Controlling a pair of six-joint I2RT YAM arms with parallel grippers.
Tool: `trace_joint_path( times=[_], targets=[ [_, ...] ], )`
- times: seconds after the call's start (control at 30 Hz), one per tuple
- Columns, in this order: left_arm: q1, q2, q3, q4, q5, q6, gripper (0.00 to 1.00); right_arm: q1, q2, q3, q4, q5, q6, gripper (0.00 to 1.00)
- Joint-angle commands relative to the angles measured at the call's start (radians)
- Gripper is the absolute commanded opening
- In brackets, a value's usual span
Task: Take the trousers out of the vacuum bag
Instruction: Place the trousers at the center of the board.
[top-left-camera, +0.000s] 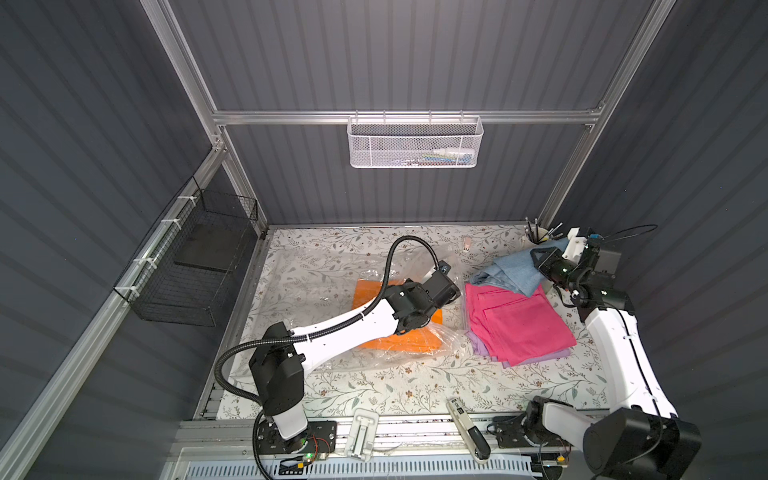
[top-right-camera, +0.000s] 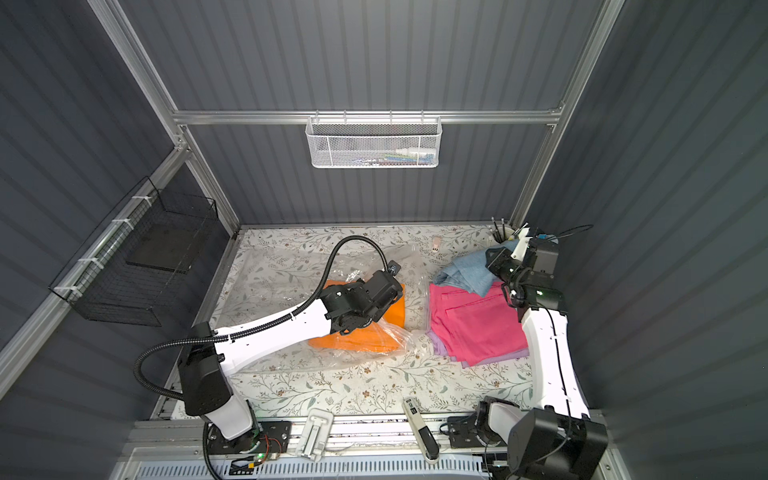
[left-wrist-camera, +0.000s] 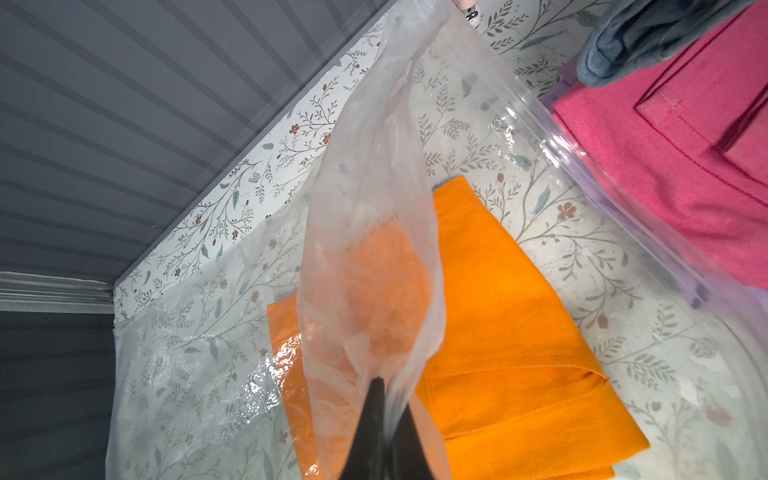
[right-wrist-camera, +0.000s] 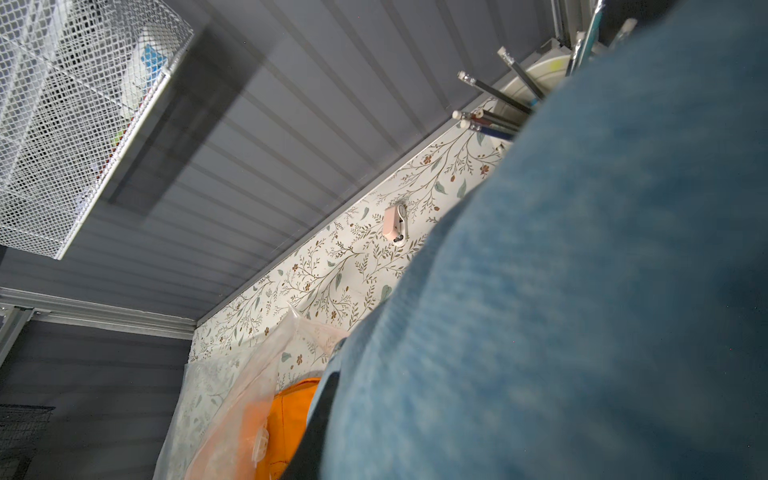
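The vacuum bag (top-left-camera: 307, 270) lies spread over the left and middle of the desk (top-left-camera: 374, 390). The orange trousers (top-left-camera: 401, 344) are inside it, flat under the clear film. The left arm (top-left-camera: 345, 330) stretches across both from the near left and hides their middle in both top views. Its jaws are pinched together on a fold of the bag's upper film, which stands up as a ridge above the orange cloth in the left wrist view.

The bag's zip strip (left-wrist-camera: 623, 203) runs between the orange trousers and the pile just to the right. There the hot pink trousers (top-left-camera: 519, 320) lie on the lilac trousers (top-left-camera: 548, 356), both outside the bag. The denim trousers (top-left-camera: 509, 272) hang from the raised right gripper over the pile's far edge. The right arm (top-left-camera: 619, 353) reaches in from the near right, its jaws closed on the denim's far right corner, and the cloth fills most of the right wrist view.

A cup of pencils (top-left-camera: 537, 237) stands close behind in the far right corner. A small pink clip (top-left-camera: 466, 245) lies beyond the bag. A white mesh basket (top-left-camera: 415, 141) hangs on the far rail and a black wire basket (top-left-camera: 187, 270) on the left wall. A white tool (top-left-camera: 361, 434) and a black-and-white device (top-left-camera: 467, 430) rest at the near edge.
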Motion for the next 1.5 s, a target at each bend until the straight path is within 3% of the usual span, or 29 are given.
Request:
trace_joint_path(
  times=[0.0,0.37,1.47],
  targets=[
    [0.012,-0.022,-0.002,-0.030,-0.012,-0.014,0.00,0.004,-0.027,-0.006,0.179,-0.009,-0.006,0.00],
    [0.012,-0.020,-0.002,-0.030,-0.009,-0.016,0.00,0.011,-0.069,-0.090,0.181,-0.001,0.009,0.00],
    [0.012,-0.030,-0.029,-0.006,0.018,-0.023,0.00,0.011,-0.366,-0.386,-0.062,-0.017,0.084,0.01]
  ],
)
